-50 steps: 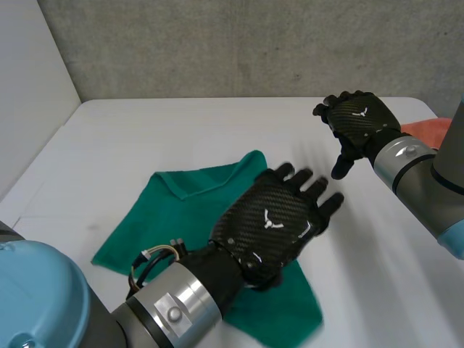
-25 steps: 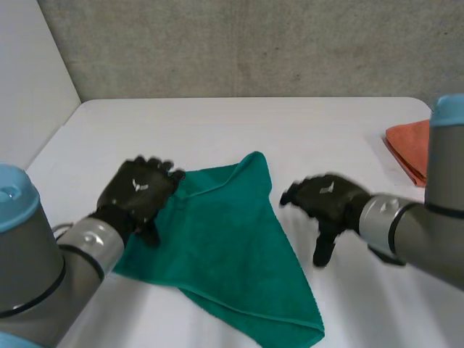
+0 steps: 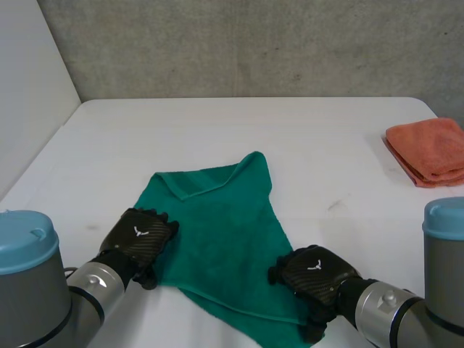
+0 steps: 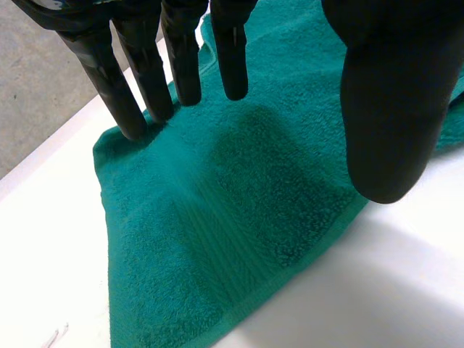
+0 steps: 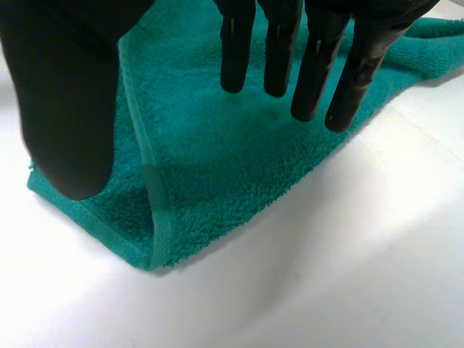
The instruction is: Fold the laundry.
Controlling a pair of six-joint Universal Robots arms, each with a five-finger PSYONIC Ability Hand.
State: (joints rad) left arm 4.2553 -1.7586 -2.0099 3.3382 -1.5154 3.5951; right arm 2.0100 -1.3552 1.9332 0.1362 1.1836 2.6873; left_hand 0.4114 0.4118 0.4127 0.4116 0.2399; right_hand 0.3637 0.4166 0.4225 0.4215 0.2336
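White table (image 3: 217,127): it carried everything in the scene and ran out to a grey wall (image 3: 254,43) on its far side.

Green towel (image 3: 217,232): it lay flat on the near middle of the table, in front of me, doubled into a rough triangle. Its long axis ran on a diagonal, from a narrow tip pointing away from me toward the wall down to a near corner on my right. A turned-over flap marked the far-left corner, and a woven band ran along the hem.

Arms: my left arm (image 3: 43,290) and right arm (image 3: 428,290), grey with light-blue caps, entered from the near edge on either side of the towel.

Orange towel (image 3: 428,152): it sat folded at the table's right edge, well apart from the green one.

Left hand (image 3: 140,239): it rested on the towel's left edge, toward the near-left corner. The fingers (image 4: 181,58) were straight and spread with their tips at the cloth, and the thumb (image 4: 391,109) stood wide apart above the hem, so the hand gripped nothing.

Right hand (image 3: 312,275): it lay over the towel's near-right corner. The fingers (image 5: 312,65) reached out straight over the pile, the thumb (image 5: 65,109) hung apart above the corner hem, and nothing was held. I could not tell whether the fingertips touched the cloth.

White mark (image 3: 136,232): a small winged emblem sat on the back of each hand.
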